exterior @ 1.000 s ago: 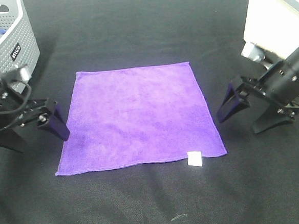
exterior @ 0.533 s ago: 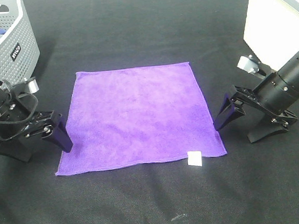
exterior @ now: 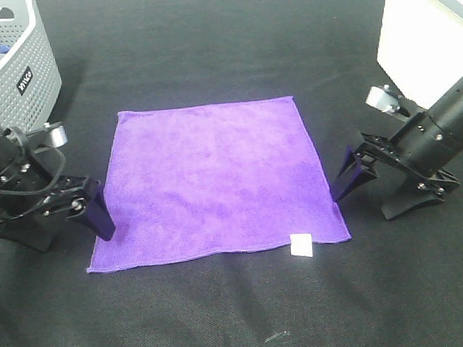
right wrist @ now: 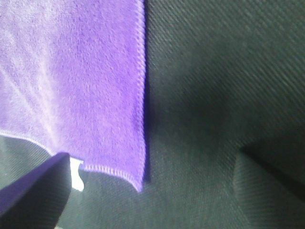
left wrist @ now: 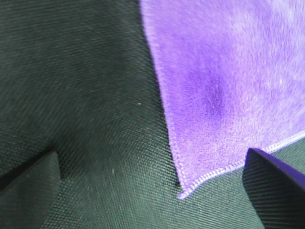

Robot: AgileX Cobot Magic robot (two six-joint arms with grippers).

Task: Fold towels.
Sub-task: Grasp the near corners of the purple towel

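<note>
Both arms have dropped lower and crept toward the near edge of the towel [exterior: 216,178] since a second ago; the cloth itself has not shifted. Step in hand, by my reading: the approach for the first fold, nothing grasped yet. Left gripper [exterior: 73,238] stands with jaws spread wide and empty, inner finger just beside the towel's left edge close to its near corner. Right gripper [exterior: 362,206] likewise gaping and empty, inner finger just beside the right edge above the near corner. Next move likely calls for each gripper to settle over its corner, pinch the hem against the table without bunching it, then lift both corners evenly toward the far edge. Black woven table cover [exterior: 226,317] fills the scene, flat and matte. Towel lies open and smooth at its centre, square to the camera. White box [exterior: 428,25] at the far right; grey perforated basket [exterior: 17,69] at the far left, well apart from the work. Small white tag [exterior: 302,245] sits at the towel's near edge, toward the right corner.
</note>
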